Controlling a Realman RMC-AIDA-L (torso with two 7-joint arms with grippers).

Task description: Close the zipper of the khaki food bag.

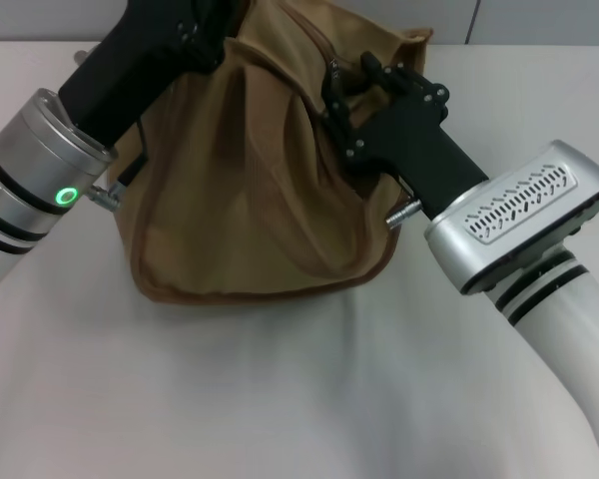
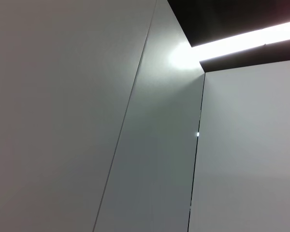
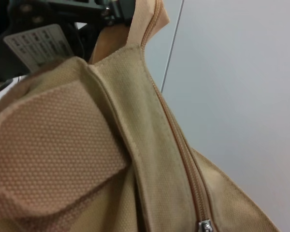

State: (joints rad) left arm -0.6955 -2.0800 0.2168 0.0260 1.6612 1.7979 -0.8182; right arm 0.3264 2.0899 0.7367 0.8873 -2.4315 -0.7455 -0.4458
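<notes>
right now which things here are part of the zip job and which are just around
Job:
- bag
- zipper, slider low on the closed line
- right gripper at the bag's top
- left gripper, at the bag's upper left, tips out of view

Just around:
- table
- wall panels
- ceiling light

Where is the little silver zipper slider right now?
In the right wrist view, the silver slider sits low on the zipper of the khaki food bag, at the picture's edge.
</notes>
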